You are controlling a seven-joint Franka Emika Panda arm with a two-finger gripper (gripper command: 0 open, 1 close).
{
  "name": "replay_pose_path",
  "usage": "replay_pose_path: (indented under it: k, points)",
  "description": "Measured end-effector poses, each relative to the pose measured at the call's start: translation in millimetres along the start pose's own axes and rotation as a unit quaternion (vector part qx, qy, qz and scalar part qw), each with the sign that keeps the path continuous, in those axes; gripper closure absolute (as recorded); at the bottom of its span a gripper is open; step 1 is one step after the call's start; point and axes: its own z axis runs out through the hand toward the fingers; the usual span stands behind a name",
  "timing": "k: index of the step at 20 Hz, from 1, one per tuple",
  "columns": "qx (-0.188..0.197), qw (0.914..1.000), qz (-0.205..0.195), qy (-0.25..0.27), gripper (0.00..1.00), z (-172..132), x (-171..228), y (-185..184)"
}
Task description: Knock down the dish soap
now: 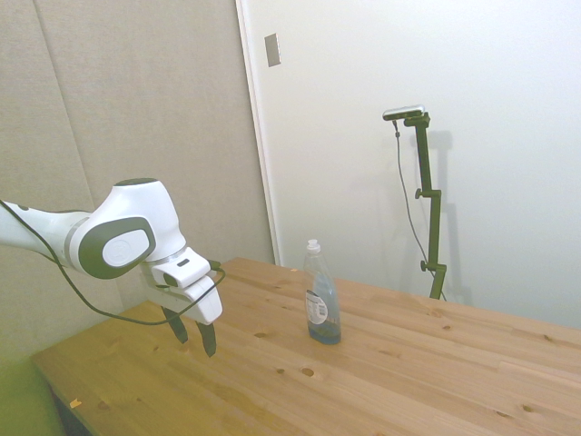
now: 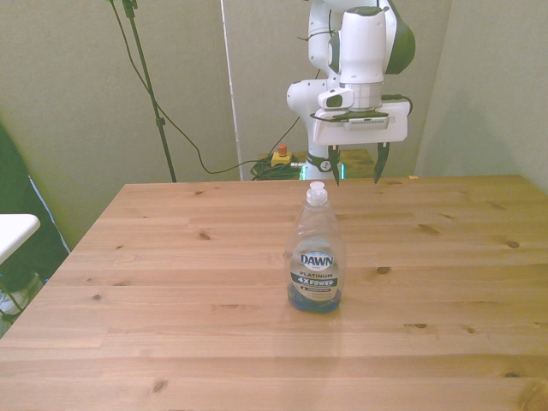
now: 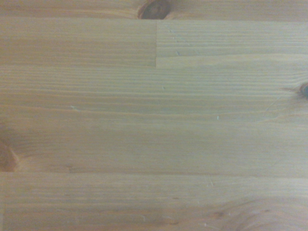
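Dish soap [image 2: 315, 257] upright on bare table [image 2: 171, 282], open hand [image 2: 354, 165] well apart

Dish soap [image 2: 315, 255] upright on table [image 2: 171, 282]

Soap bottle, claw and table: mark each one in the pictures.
soap bottle [image 2: 315, 274]: front view, on its label.
claw [image 2: 352, 163]: front view, midway between its open fingertips.
table [image 1: 408, 363]: side view, on bare wood.

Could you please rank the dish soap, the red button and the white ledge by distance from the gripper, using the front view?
1. Dish soap, mid-table, before the open gripper.
2. Red button, beyond the table; too close to call against the soap.
3. White ledge, far left edge.
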Motion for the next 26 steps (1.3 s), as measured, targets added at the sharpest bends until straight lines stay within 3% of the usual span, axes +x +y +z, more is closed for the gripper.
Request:
replay_pose_path:
  k: [6,7,15,26]
  points:
    - [0.005,0.9997,0.004,0.023,0.00,-5,10,-4]
    - [0.007,0.9994,0.007,0.032,1.00,-8,16,-6]
    - [0.020,0.9951,0.049,0.083,1.00,-5,82,-31]
    - [0.027,0.9885,0.098,0.112,1.00,8,130,-46]
